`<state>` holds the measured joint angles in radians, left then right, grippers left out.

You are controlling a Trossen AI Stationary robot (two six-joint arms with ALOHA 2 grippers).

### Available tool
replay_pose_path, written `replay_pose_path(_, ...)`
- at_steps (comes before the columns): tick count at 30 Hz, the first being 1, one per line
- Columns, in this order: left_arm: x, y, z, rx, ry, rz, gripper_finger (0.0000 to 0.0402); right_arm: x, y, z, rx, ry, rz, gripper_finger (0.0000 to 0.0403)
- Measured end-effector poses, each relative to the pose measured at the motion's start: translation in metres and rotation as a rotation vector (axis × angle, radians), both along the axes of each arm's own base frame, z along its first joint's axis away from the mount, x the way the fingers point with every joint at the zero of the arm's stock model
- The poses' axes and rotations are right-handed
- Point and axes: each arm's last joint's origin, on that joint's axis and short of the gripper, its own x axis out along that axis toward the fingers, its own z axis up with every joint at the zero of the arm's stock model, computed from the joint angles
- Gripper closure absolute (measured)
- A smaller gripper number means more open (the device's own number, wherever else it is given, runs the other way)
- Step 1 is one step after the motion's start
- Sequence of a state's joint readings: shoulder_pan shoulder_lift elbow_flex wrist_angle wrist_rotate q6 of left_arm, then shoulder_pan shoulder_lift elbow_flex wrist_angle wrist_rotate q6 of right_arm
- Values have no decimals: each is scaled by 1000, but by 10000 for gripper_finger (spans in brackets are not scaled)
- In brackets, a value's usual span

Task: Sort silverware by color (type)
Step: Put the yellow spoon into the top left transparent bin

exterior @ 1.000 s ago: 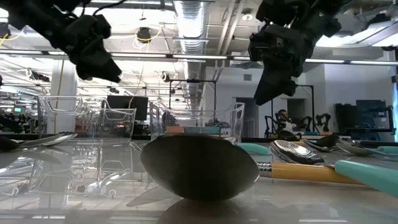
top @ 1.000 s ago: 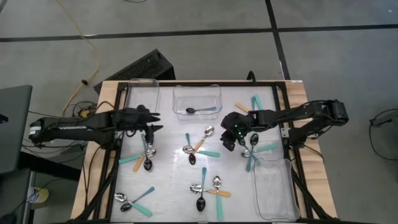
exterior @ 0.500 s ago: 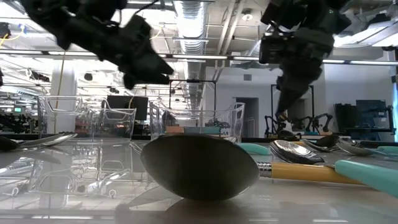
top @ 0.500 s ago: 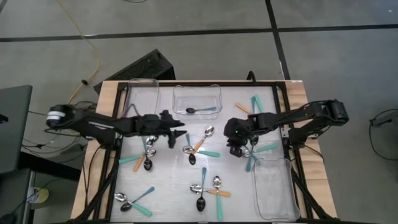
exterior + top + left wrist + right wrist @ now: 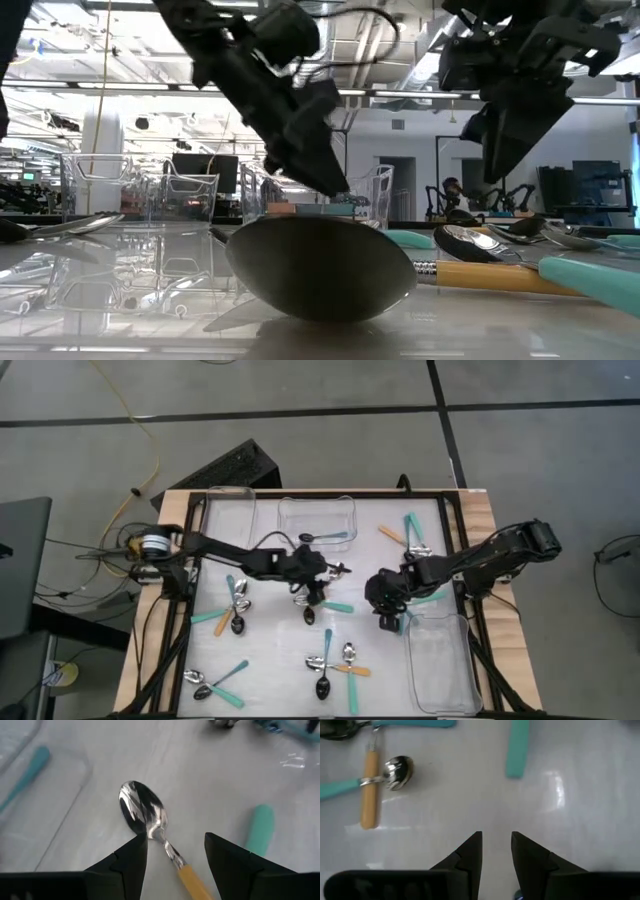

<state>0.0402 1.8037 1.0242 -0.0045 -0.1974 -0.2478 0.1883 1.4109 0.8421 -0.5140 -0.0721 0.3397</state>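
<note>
Spoons with teal, orange or blue handles lie flat in loose clusters over the white table (image 5: 275, 650). One blue-handled spoon (image 5: 322, 537) lies in the middle clear bin. My left gripper (image 5: 175, 840) is open near the table's middle (image 5: 325, 573), low over an orange-handled spoon (image 5: 145, 812); its fingers stand on either side of the spoon's neck, and I cannot tell whether they touch it. My right gripper (image 5: 496, 836) hangs right of centre (image 5: 388, 610) over bare table, its fingers a narrow gap apart with nothing between them. An orange-handled spoon (image 5: 369, 790) and a teal handle (image 5: 518, 750) lie beyond it.
Three clear bins stand on the table: one at the far left (image 5: 232, 510), one at the far middle (image 5: 317, 520), one at the near right (image 5: 440, 660). Spoon clusters lie at left (image 5: 235, 605), near middle (image 5: 335, 665), near left (image 5: 215, 682) and far right (image 5: 410, 535). A dark spoon bowl (image 5: 320, 270) fills the low view's foreground.
My left arm has swept from the table's left side toward the centre and come down over the orange-handled spoon. My right gripper has moved toward the near edge, closer to the spoon cluster at the right.
</note>
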Motion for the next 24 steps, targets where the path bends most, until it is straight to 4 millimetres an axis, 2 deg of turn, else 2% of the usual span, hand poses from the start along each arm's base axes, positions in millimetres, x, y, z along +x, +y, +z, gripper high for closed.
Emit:
replay_pose_path(6, 16, 1, -17, -18, 61, 20, 219, 0, -1, 0, -18, -2, -4, 276)
replay_pose_path(14, 13, 2, -26, -42, 124, 55, 219, 0, -1, 0, -35, -9, 25, 276)
replay_pose_path(24, 6, -6, -36, -67, 139, 56, 219, 4, -14, 1, -44, -29, -8, 276)
